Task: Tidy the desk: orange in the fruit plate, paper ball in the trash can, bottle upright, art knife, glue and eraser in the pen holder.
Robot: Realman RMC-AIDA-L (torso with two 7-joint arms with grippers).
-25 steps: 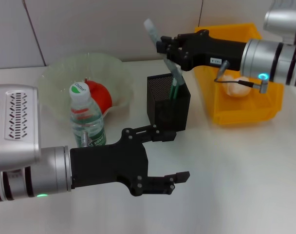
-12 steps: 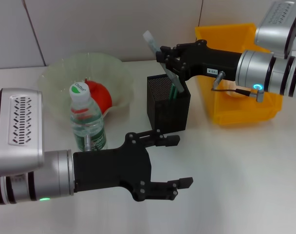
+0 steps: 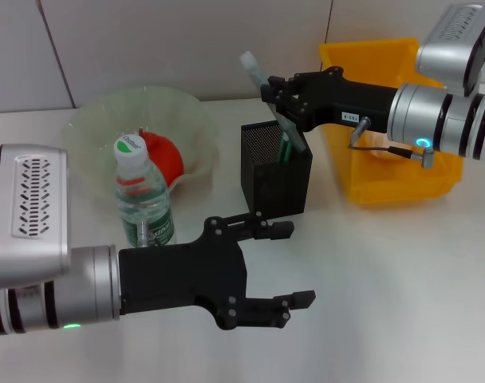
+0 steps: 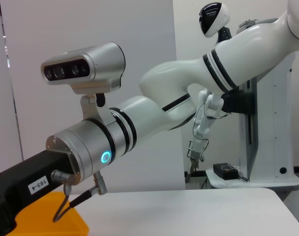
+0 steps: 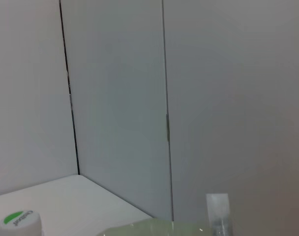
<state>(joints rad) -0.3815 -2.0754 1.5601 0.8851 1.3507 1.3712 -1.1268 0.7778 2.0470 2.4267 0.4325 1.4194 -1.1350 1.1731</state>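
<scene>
Right gripper (image 3: 276, 94) pinches the art knife (image 3: 268, 96) above the black mesh pen holder (image 3: 276, 169), its lower end inside. Left gripper (image 3: 281, 265) hovers open over the table (image 3: 402, 287), near the upright bottle (image 3: 140, 194).

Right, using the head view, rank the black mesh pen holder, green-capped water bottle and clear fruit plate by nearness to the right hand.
1. Black mesh pen holder, directly below the right hand.
2. Clear fruit plate, farther toward the robot's left, by the wall.
3. Green-capped water bottle, upright before the plate, farthest.

Green-capped bottle (image 3: 141, 195) stands upright beside orange (image 3: 164, 154) in plate (image 3: 91, 132).
</scene>
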